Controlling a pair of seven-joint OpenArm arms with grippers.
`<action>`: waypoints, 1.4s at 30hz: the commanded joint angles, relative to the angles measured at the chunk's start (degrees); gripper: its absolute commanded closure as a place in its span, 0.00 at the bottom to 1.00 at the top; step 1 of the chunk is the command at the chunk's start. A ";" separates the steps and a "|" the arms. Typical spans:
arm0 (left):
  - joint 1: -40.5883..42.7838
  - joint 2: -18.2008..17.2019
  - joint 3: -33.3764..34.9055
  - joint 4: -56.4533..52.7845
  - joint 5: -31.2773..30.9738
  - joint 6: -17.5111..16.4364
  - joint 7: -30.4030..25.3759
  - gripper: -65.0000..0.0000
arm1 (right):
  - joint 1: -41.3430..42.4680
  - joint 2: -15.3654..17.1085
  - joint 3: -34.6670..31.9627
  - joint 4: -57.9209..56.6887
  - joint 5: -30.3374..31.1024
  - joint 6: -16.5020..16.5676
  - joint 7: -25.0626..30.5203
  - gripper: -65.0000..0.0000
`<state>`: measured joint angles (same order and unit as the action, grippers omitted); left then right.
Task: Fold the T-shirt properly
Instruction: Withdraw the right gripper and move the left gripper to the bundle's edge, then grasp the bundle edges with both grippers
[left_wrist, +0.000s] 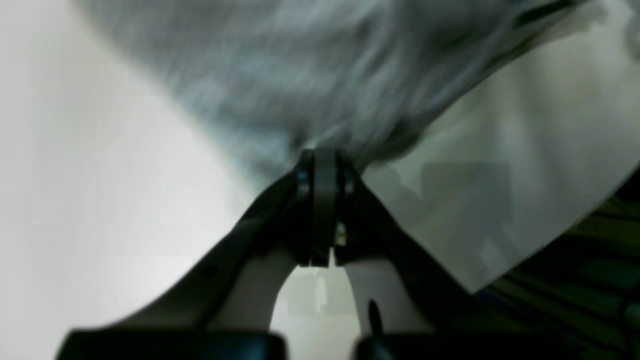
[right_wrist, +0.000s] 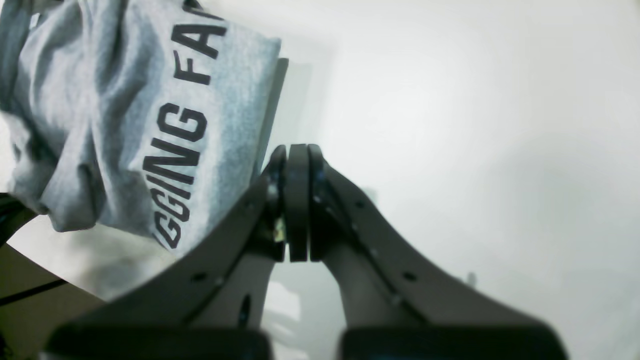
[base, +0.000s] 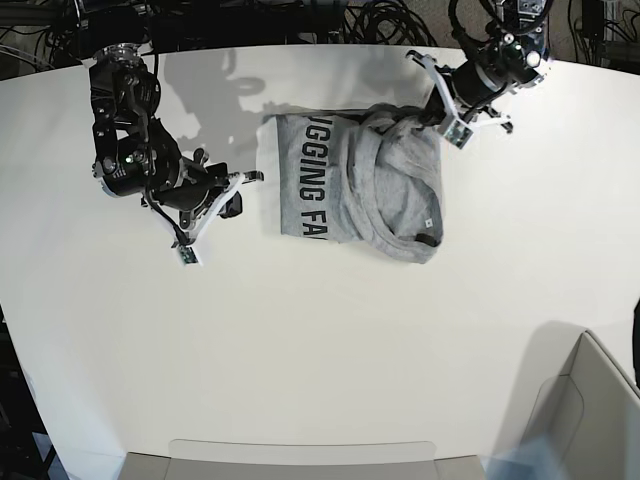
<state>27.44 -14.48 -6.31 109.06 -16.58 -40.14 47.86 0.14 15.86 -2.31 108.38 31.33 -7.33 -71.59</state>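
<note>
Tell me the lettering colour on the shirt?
Black block capitals on the heather-grey T-shirt, clearest in the right wrist view.

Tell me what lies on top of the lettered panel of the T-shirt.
A bunched fold of the T-shirt lies over the right part of the lettered panel, with the left gripper shut on its upper edge. The rest of the lettering is covered.

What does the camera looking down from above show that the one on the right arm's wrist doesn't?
Only the base view shows both arms, the left fingers shut on the T-shirt's edge, and a box corner. Only the right wrist view shows the right fingers close up, pressed together and empty. Both share the grey shirt's black lettering and the white table.
</note>
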 joint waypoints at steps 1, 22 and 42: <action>1.09 -0.68 -2.53 0.97 -0.43 0.14 -3.59 1.00 | 0.96 0.36 0.24 0.94 0.27 0.08 0.87 1.00; -7.18 9.25 16.28 6.59 -0.43 0.14 -6.67 1.00 | 0.17 -0.16 0.15 0.94 0.27 0.08 0.87 1.00; -7.27 3.62 4.77 -1.41 -0.52 2.65 -6.84 1.00 | 0.17 0.01 0.15 0.85 0.27 0.08 0.87 1.00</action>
<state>20.56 -10.66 -1.34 106.74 -16.53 -37.32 41.95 -0.78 15.55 -2.42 108.38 31.29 -7.33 -71.59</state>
